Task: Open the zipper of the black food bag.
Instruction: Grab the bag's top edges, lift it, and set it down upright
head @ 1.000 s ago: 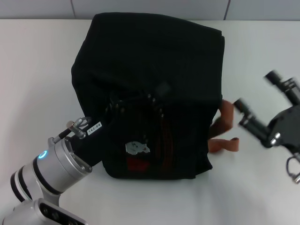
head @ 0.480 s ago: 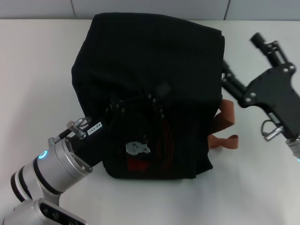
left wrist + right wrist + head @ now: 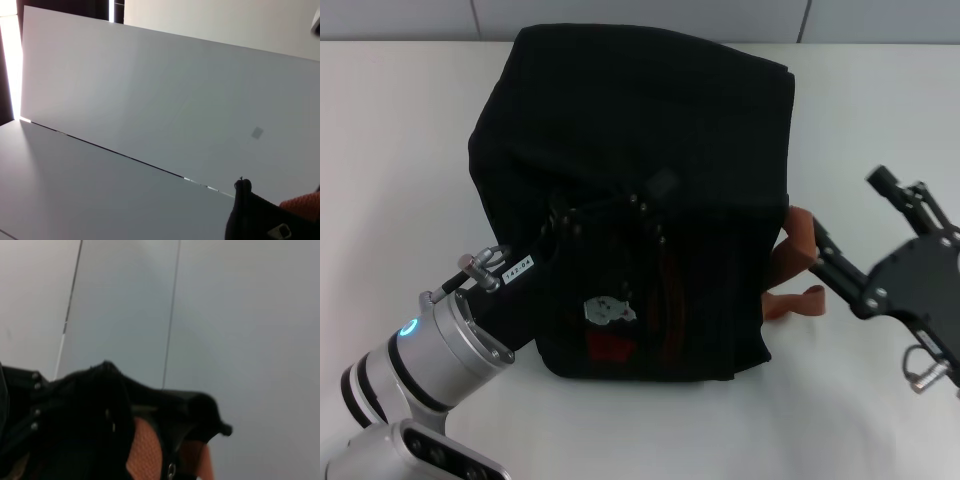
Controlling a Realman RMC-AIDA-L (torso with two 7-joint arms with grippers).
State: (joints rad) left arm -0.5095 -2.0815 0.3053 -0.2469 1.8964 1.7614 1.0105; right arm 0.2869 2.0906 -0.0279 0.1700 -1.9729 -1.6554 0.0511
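Observation:
The black food bag (image 3: 640,130) lies in the middle of the white table, with its bear patch (image 3: 610,311) and red label (image 3: 610,346) facing me. Two rust-brown handles (image 3: 804,236) stick out on its right side. I cannot pick out the zipper against the black fabric. My left gripper (image 3: 605,218) reaches from the lower left and grips the bag's near top. My right gripper (image 3: 844,206) hovers open just right of the bag, beside the handles, holding nothing. The right wrist view shows the bag's edge (image 3: 95,410) and a brown handle (image 3: 146,450) close up.
The white table (image 3: 400,150) runs all round the bag, and a pale tiled wall (image 3: 640,15) stands behind it. The left wrist view shows mostly wall (image 3: 175,100) and table, with a corner of the bag (image 3: 260,217).
My right gripper swung up beside the bag's far right corner, then came back down next to the handles. The bag and left arm shifted slightly left.

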